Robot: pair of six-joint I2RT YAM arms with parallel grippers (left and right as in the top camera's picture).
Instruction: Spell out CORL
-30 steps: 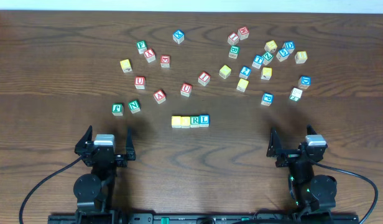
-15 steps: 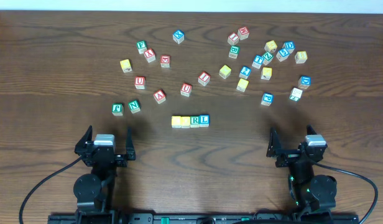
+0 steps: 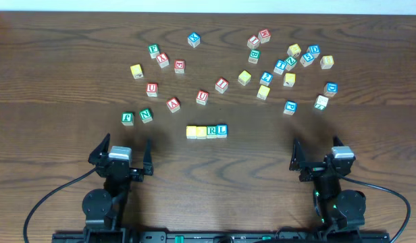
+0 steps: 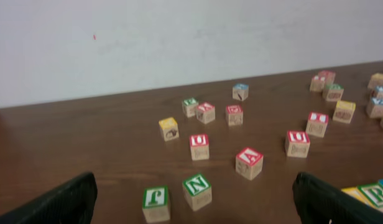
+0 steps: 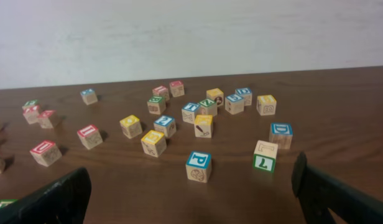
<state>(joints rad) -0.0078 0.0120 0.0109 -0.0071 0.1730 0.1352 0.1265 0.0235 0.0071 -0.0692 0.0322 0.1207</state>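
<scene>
The CORL row [image 3: 207, 131] sits mid-table, its four cubes touching. The yellow faces are too small to read, so the spelling probably just needs checking, and any nudge should be light. The left gripper [image 3: 123, 145] and right gripper [image 3: 317, 147] rest near the front edge, jaws spread and empty. The table [image 3: 215, 175] is dark wood, with a pale wall [image 5: 191, 31] behind.

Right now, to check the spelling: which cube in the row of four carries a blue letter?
The L cube, at the row's right end; the R cube beside it is green-lettered, and the yellow cubes are further left.
</scene>
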